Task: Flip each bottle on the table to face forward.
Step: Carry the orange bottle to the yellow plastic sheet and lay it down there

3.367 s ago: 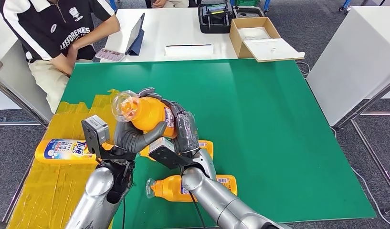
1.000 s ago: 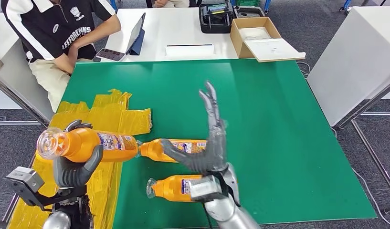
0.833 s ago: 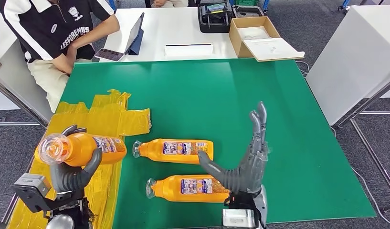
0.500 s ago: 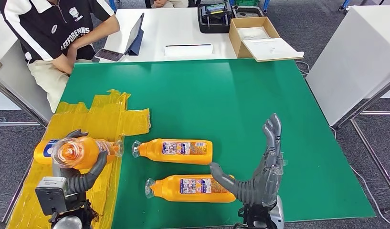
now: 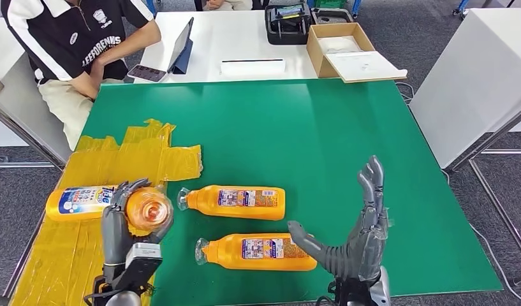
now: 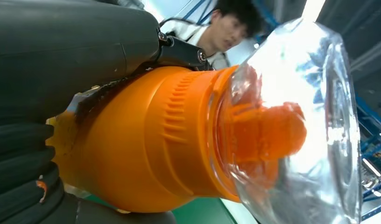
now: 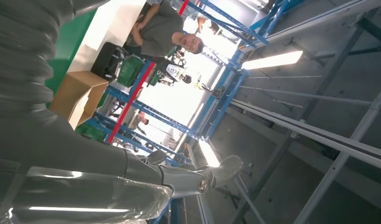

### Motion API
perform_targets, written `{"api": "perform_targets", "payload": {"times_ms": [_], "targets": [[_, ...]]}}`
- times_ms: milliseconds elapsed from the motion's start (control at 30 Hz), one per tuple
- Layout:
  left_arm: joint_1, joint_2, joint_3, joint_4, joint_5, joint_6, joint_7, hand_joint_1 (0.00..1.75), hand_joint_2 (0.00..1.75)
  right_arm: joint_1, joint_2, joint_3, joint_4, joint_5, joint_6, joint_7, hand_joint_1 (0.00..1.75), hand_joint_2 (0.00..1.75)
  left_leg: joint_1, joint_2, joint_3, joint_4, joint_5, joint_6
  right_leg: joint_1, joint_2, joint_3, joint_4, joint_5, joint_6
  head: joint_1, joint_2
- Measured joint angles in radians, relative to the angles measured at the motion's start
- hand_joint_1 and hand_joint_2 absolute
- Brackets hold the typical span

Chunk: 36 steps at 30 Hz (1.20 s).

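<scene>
Near the yellow sheet on the green table, in the head view, the left hand wraps an orange bottle, its clear cap turned up toward the camera, probably mid-turn so its label can face forward. Just to the left, on the sheet, lies a bottle showing a blue label. Right of the sheet lie two orange bottles, one farther and one nearer, labels up. The right hand stands empty, fingers spread, beside the nearer one.

From the left wrist, dark fingers grip the bottle's shoulder.

From the right wrist, the spread fingers hold nothing.
</scene>
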Motion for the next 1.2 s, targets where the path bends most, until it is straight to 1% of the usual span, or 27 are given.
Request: {"api": "perform_targets", "payload": {"times_ms": [100,200,367,500,600,733,833,967,1067,1133,1200], "targets": [[-0.029,-0.017,-0.02,0.025,-0.139,0.044,0.045,1.75,1.75,0.005,-0.006,-0.01,-0.01,0.009,0.0,0.013,0.0,1.75,0.0,0.0,0.0,0.0,0.0,0.0,0.0,0.0,0.0,0.0,0.0,0.0,0.0,0.0],[-0.06,-0.034,-0.037,0.049,-0.253,0.068,0.083,1.75,1.75,0.0,-0.013,-0.014,-0.011,0.012,0.0,0.029,0.0,1.75,0.0,0.0,0.0,0.0,0.0,0.0,0.0,0.0,0.0,0.0,0.0,0.0,0.0,0.0],[-0.09,-0.054,-0.055,0.078,-0.321,0.081,0.105,1.75,1.75,0.006,-0.024,-0.02,-0.011,0.015,0.0,0.034,0.0,1.75,0.0,0.0,0.0,0.0,0.0,0.0,0.0,0.0,0.0,0.0,0.001,-0.001,0.0,0.0],[-0.1,-0.071,-0.055,0.081,-0.416,0.082,0.125,1.75,1.75,0.015,-0.028,-0.022,-0.015,0.033,0.0,0.039,0.0,1.75,0.001,0.0,0.0,0.0,0.0,0.0,0.0,0.0,0.0,0.0,0.001,-0.001,0.0,0.0],[-0.109,-0.088,-0.051,0.081,-0.51,0.083,0.149,1.75,1.75,0.014,-0.028,-0.022,-0.02,0.05,0.0,0.056,0.0,1.75,0.001,0.0,0.0,0.0,0.0,0.0,0.0,0.0,0.0,0.0,0.001,-0.001,0.0,0.0],[-0.117,-0.106,-0.041,0.081,-0.568,0.085,0.163,1.75,1.75,0.014,-0.028,-0.022,-0.026,0.059,0.0,0.066,0.0,1.75,0.001,0.0,0.0,0.0,0.0,0.0,0.0,0.0,0.0,0.0,0.001,-0.001,0.0,0.0],[-0.119,-0.118,-0.024,0.077,-0.652,0.085,0.188,1.75,1.75,0.023,-0.027,-0.022,-0.035,0.079,0.0,0.072,0.0,1.75,0.001,0.0,0.0,0.0,0.0,0.0,0.0,0.0,0.0,0.0,0.001,-0.001,0.0,0.0],[-0.122,-0.123,0.001,0.066,-0.792,0.085,0.283,1.75,1.75,0.06,-0.021,-0.023,-0.062,0.121,0.0,0.081,0.0,1.75,0.001,0.0,0.0,0.0,0.0,0.0,0.0,0.0,0.0,0.0,0.001,-0.001,0.0,0.0],[-0.131,-0.115,0.012,0.064,-0.845,0.085,0.369,1.75,1.75,0.071,-0.019,-0.022,-0.077,0.137,0.001,0.097,0.0,1.75,0.001,0.0,0.0,0.0,0.0,0.0,0.0,0.0,0.0,0.0,0.001,-0.001,0.0,0.0],[-0.142,-0.1,0.017,0.068,-0.859,0.085,0.422,1.75,1.75,0.071,-0.019,-0.022,-0.081,0.139,0.004,0.106,0.0,1.75,0.001,0.0,0.0,0.0,0.0,0.0,0.0,0.0,0.0,0.0,0.001,-0.001,0.0,0.0],[-0.157,-0.072,0.019,0.081,-0.863,0.085,0.478,1.75,1.75,0.07,-0.019,-0.022,-0.082,0.138,0.005,0.11,0.0,1.75,0.001,0.0,0.0,0.0,0.0,0.0,0.001,0.0,0.0,0.0,0.001,-0.001,0.0,0.0]]}}
